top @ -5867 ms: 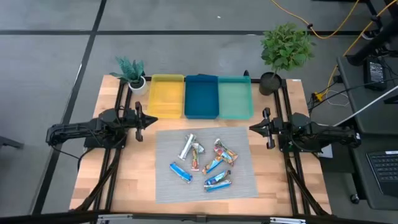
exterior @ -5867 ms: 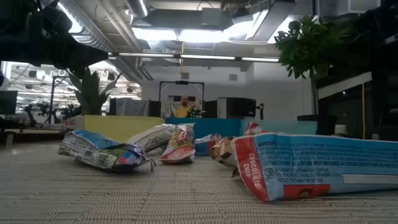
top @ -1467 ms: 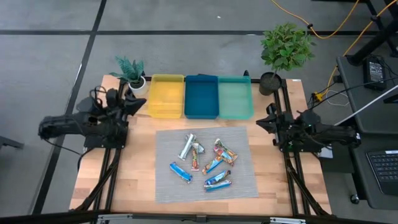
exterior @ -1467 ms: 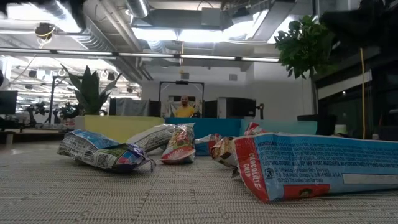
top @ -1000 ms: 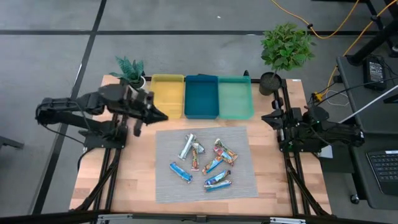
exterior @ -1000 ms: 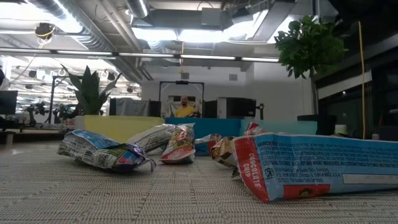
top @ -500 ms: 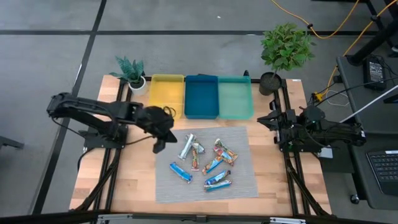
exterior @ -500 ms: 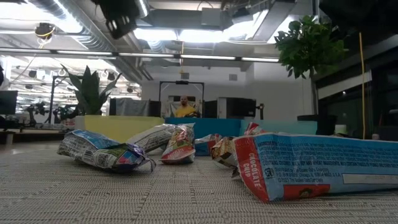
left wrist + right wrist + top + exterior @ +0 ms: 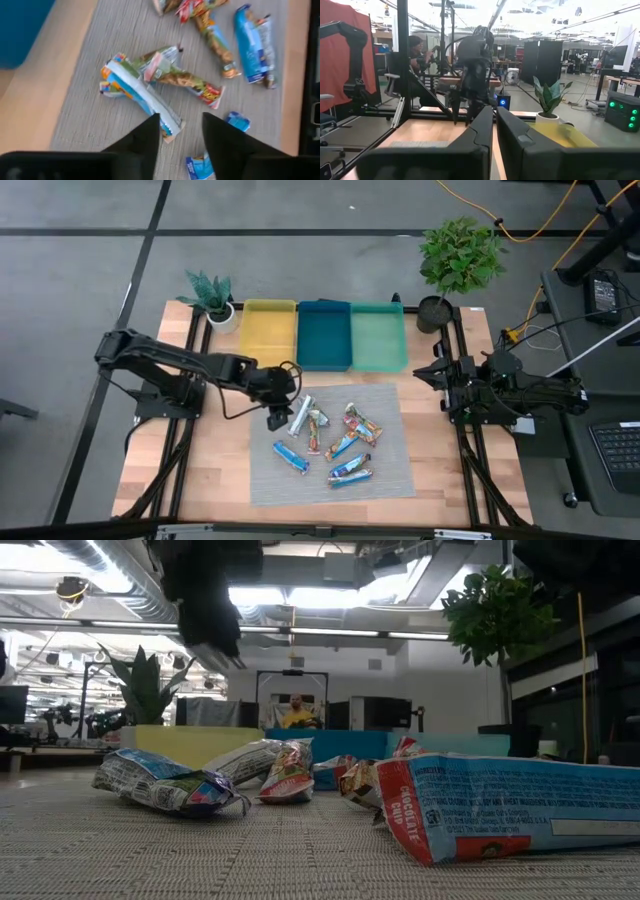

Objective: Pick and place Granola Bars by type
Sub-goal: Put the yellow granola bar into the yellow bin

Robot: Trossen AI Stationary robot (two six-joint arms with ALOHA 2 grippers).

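Left end effector (image 9: 280,418), fingers parted and empty, hovers beside the silver bar (image 9: 301,415); next, lower and close on it.

Granola Bars (image 9: 325,437) in shiny crinkled foil wrappers; mat (image 9: 395,475) grey, coarse woven cloth; table (image 9: 220,470) smooth pale wood; trays (image 9: 324,360) smooth matt plastic; gripper fingers (image 9: 227,145) matt black

Grey floor (image 9: 90,240) crossed by dark lines; open ceiling with ducts (image 9: 150,580) and bright strip lights (image 9: 290,595)
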